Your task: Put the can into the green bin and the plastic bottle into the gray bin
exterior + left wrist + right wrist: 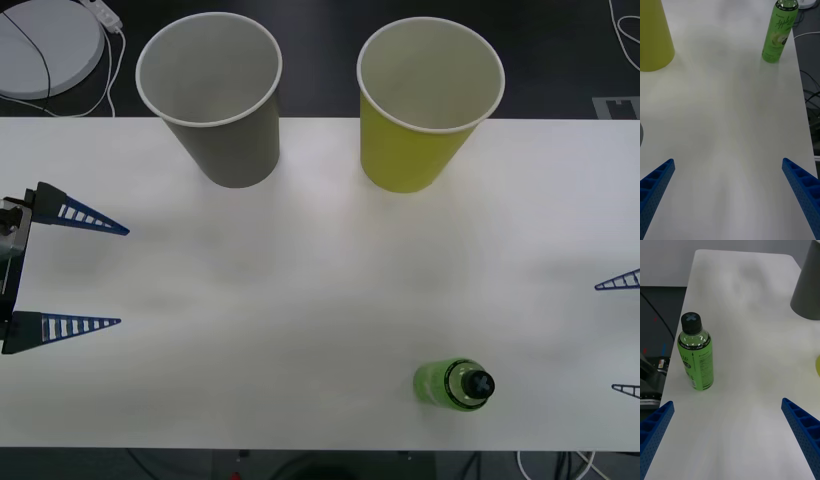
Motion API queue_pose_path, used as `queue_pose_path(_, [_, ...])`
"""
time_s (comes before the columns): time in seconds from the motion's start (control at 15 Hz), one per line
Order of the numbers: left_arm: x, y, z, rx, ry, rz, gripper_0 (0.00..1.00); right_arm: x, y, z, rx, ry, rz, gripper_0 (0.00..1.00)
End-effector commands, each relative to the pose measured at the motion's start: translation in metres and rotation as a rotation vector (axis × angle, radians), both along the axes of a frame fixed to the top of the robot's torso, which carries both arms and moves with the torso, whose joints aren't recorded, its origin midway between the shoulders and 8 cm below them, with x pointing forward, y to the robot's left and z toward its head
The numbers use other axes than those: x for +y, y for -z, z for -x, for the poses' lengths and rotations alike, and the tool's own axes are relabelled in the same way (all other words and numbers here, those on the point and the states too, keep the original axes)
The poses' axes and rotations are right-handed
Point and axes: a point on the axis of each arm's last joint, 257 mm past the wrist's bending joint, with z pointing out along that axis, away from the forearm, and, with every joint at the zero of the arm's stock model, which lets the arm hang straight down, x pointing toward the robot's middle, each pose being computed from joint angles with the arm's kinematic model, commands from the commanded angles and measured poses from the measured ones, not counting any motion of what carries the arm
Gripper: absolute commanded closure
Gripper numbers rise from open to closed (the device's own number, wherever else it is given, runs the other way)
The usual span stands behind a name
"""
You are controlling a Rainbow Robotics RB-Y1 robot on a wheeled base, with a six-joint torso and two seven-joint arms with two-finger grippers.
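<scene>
The plastic bottle point(454, 385) of bright green drink, black screw cap on top, stood upright near the front edge of the white desk point(300, 300), toward the robot's right side. At the far edge of the desk stood the two large paper cups, both upright and open-mouthed: the green bin point(425, 105) farther back from the bottle and a little to its left, and the gray bin point(215, 95) beside it to the left, the two apart from each other. The right claw point(625, 335) hung at the right edge of the desk, its blue ribbed fingers point(801, 435) spread apart and gripping nothing, the bottle near it but untouched. The left claw point(75, 270) waited over the desk's left side, well apart from the bottle, its fingers point(655, 187) likewise spread and empty. A round white disc point(45, 45) with a cable lay on the dark floor beyond the desk's far left corner.
</scene>
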Motion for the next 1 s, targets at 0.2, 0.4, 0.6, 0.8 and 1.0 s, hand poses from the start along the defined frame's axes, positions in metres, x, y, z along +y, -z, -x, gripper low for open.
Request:
queue_pose_path(0.2, [0.0,0.0,0.0,0.0,0.0,0.0,0.0,-0.012,0.029,0.006,0.02,0.027,-0.013,0.0])
queue_pose_path(0.4, [0.0,0.0,0.0,0.0,0.0,0.0,0.0,-0.008,0.044,0.007,0.034,0.042,-0.034,0.0])
queue_pose_path(0.6, [0.0,0.0,0.0,0.0,0.0,0.0,0.0,0.003,0.061,0.005,0.041,0.051,-0.066,0.0])
queue_pose_path(0.8, [0.0,0.0,0.0,0.0,0.0,0.0,0.0,0.014,0.079,0.004,0.052,0.048,-0.089,0.0])
queue_pose_path(1.0, [0.0,0.0,0.0,0.0,0.0,0.0,0.0,0.023,0.092,0.002,0.049,0.046,-0.112,0.0])
